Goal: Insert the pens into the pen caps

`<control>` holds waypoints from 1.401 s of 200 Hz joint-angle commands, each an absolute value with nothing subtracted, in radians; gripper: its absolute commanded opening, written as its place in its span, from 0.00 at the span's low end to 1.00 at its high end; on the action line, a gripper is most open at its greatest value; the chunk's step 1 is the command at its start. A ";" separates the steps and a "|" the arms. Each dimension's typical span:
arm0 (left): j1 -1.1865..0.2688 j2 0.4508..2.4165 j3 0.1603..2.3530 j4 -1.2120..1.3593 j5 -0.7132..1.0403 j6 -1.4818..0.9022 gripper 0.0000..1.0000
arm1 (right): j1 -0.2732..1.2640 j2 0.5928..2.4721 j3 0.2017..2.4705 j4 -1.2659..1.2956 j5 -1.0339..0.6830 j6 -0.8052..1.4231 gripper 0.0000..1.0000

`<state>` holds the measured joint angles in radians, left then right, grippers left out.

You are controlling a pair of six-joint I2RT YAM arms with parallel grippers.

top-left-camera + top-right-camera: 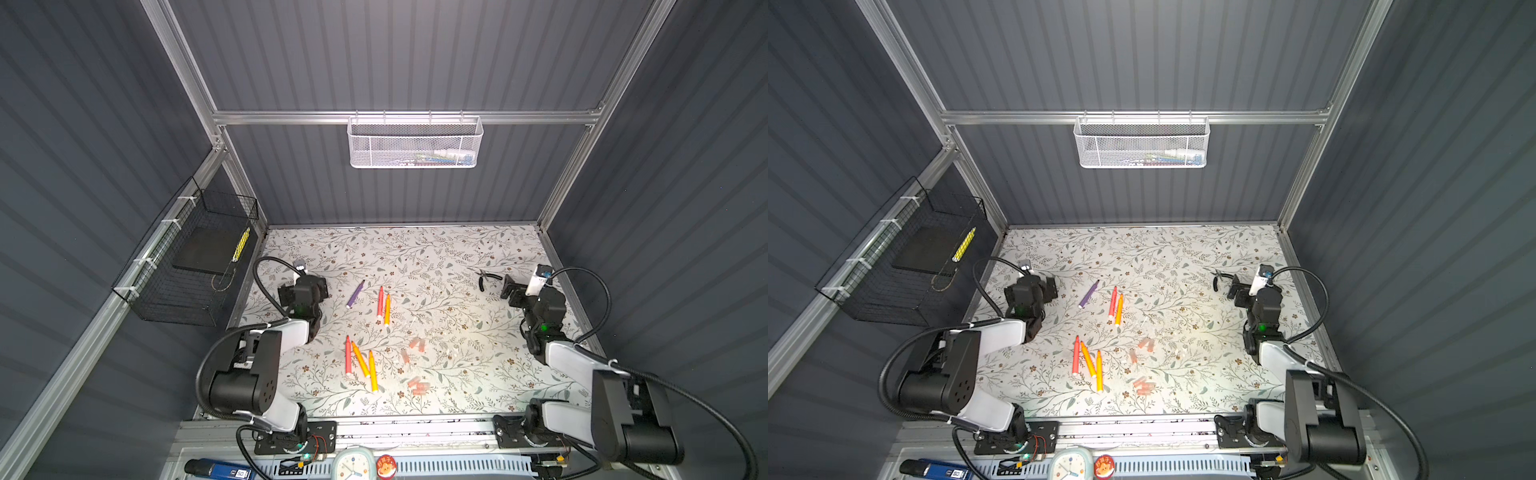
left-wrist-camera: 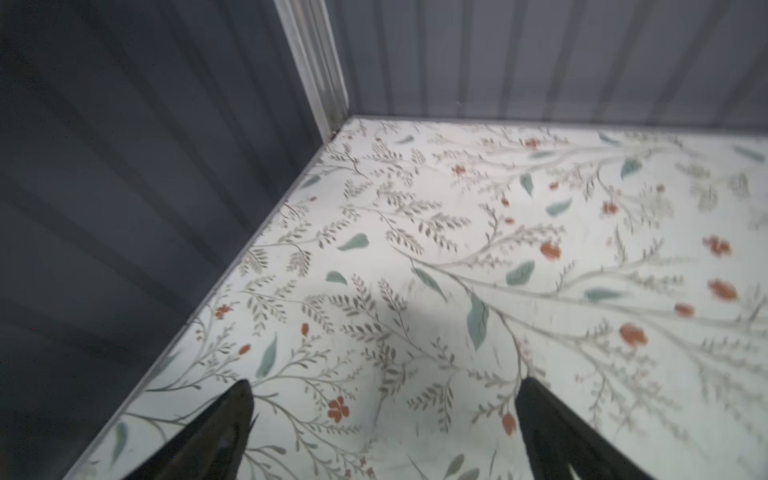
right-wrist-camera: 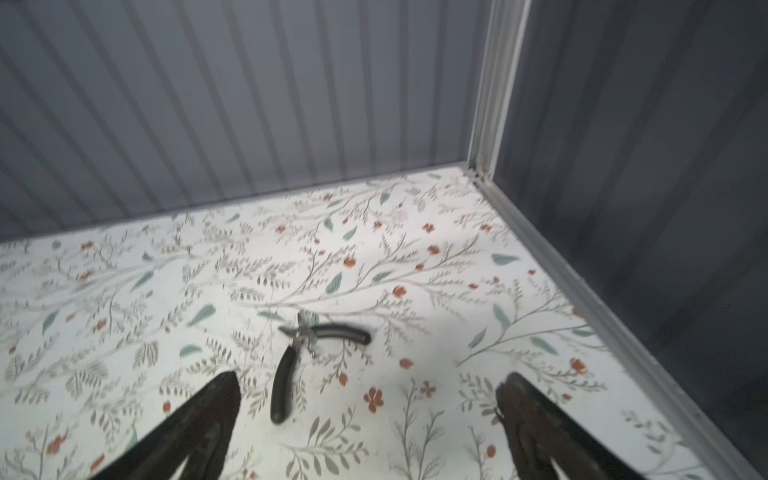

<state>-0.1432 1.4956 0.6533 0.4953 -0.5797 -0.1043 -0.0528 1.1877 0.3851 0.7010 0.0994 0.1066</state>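
Several pens lie on the floral table in both top views. A purple pen (image 1: 355,294) lies at mid-left, with a red pen (image 1: 380,302) and an orange pen (image 1: 387,309) side by side to its right. Nearer the front lie a red pen (image 1: 348,356) and two orange pens (image 1: 360,359) (image 1: 372,371). Pinkish translucent pen caps (image 1: 417,344) (image 1: 417,385) are scattered right of them. My left gripper (image 2: 384,382) hangs open and empty over bare table near the back-left corner. My right gripper (image 3: 370,378) is open and empty at the right side. Neither wrist view shows pens or caps.
Black-handled pliers (image 3: 282,382) lie just ahead of the right gripper (image 1: 509,286). A white mesh basket (image 1: 415,143) hangs on the back wall, and a black wire basket (image 1: 195,257) on the left wall. A small clock (image 1: 353,465) stands at the front rail.
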 commanded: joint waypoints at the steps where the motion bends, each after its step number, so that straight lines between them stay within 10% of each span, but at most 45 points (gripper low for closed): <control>1: -0.146 1.389 0.786 0.077 -0.705 -0.290 0.99 | -0.052 1.077 0.449 0.468 0.232 0.267 0.99; 35: -0.146 1.190 0.850 -0.129 -0.539 -0.396 0.99 | -0.068 0.940 0.728 -0.075 0.087 0.496 0.99; 61: -0.145 0.981 0.703 -0.030 -0.336 -0.421 0.99 | -0.064 0.796 0.565 0.195 -0.296 0.595 0.99; 106: -0.146 0.859 0.696 -0.159 -0.145 -0.363 0.99 | -0.029 0.652 0.420 0.245 -0.380 0.631 0.99; 280: -0.146 0.678 0.718 -0.389 -0.082 -0.534 0.99 | -0.058 0.599 0.354 0.166 -0.213 0.689 0.99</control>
<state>-0.1432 0.7689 0.7219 -0.3702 -0.1493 -0.5617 -0.0544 0.5613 0.3000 0.2359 -0.2264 0.6682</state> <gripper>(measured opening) 0.994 0.989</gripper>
